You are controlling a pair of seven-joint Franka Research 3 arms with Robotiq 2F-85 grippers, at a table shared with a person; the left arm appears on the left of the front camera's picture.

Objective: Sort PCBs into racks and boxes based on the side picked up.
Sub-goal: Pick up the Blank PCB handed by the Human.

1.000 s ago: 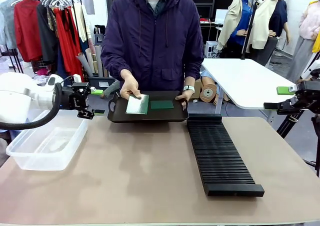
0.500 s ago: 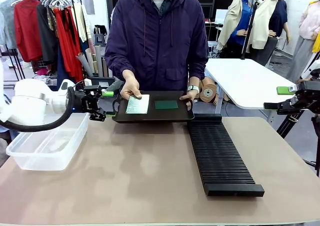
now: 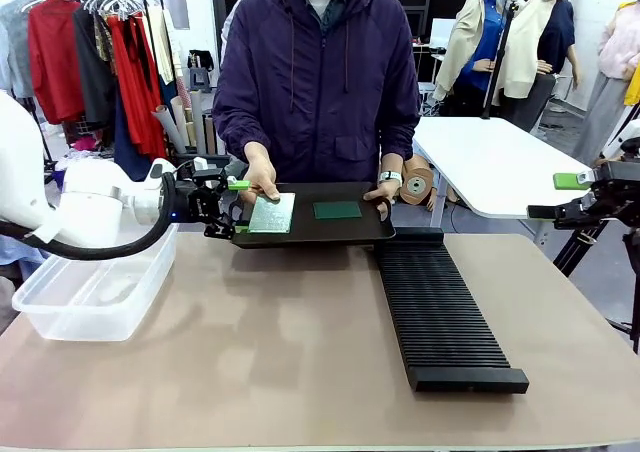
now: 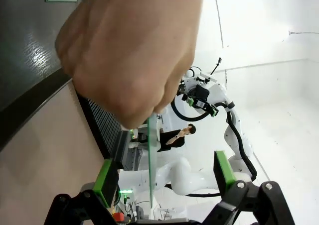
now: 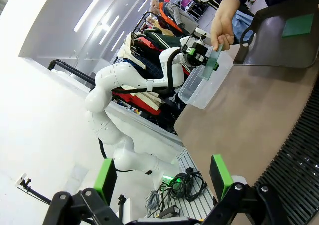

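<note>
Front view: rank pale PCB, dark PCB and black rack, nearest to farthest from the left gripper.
1. pale PCB, in the person's hand, at the left gripper.
2. dark PCB, on the tray's right half.
3. black rack, rightmost.

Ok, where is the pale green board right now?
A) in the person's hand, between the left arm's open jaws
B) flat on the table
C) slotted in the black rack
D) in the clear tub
A: the person's hand holds the board between the open jaws of the left gripper, which are not closed on it.
</note>
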